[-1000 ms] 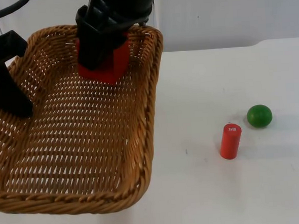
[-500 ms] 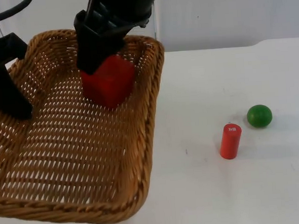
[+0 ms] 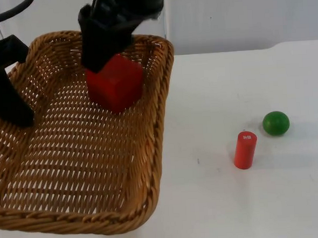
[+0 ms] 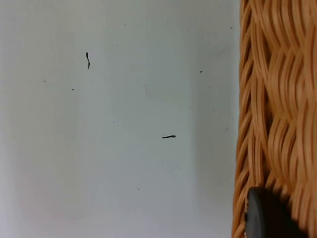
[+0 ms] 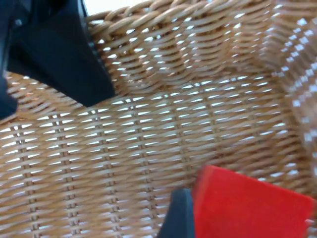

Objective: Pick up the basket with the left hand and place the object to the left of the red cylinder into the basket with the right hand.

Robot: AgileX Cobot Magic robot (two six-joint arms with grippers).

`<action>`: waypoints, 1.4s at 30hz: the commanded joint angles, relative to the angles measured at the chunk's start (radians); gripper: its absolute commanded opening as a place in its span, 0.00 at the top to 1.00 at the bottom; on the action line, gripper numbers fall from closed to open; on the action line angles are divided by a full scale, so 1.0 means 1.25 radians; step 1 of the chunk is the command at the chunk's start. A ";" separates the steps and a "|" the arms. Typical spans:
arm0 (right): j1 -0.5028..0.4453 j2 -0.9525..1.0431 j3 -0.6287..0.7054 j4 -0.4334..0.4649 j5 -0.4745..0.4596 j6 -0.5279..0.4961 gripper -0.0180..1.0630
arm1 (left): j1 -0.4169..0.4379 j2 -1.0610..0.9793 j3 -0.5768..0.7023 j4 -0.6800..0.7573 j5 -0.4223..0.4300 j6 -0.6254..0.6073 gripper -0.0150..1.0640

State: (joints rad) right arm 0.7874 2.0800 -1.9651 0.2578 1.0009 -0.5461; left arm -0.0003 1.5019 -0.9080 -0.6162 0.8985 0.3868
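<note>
A: Report basket position.

B: The basket (image 3: 85, 156) is held off the table (image 3: 234, 200) by the left gripper (image 3: 7, 104), which is clamped on the rim at the basket's left side. In the left wrist view a black fingertip (image 4: 267, 215) lies against the woven wall (image 4: 277, 99), with bare table beside it.

A: Right gripper?

B: The right gripper (image 3: 104, 55) is over the far part of the basket, just above the red block (image 3: 115, 81). The block sits inside the basket, close to the far wall, tilted with one corner toward the camera.

A: Jaw state on the right?

B: Partly open. In the top view the gripper body covers the block's upper edge — contact or gap is not visible. In the right wrist view one finger (image 5: 178, 218) stands right beside the block (image 5: 247, 208), with the weave behind it; whether it presses on the block is unclear.

A: Remaining objects?

B: The red cylinder (image 3: 245, 150) stands upright on the table, well right of the basket. A green ball (image 3: 276, 122) rests just beyond it to the right — near, not touching.

A: Anything else in the right wrist view?

B: The left gripper (image 5: 59, 59) shows as a black shape on the basket's rim.
</note>
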 commanded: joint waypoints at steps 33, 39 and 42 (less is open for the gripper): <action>-0.111 -0.408 0.156 -0.037 0.124 0.090 0.37 | 0.001 -0.013 -0.003 -0.020 0.003 0.001 0.99; -0.111 -0.477 0.249 -0.037 0.093 0.090 0.37 | 0.001 -0.013 -0.003 -0.020 0.003 0.004 0.99; -0.111 -0.515 0.309 -0.039 0.074 0.090 0.37 | 0.001 -0.013 -0.003 -0.020 0.003 0.004 0.99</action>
State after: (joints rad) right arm 0.6537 1.4685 -1.6148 0.2014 1.1220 -0.4373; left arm -0.0003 1.5019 -0.9080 -0.6141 0.8985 0.3868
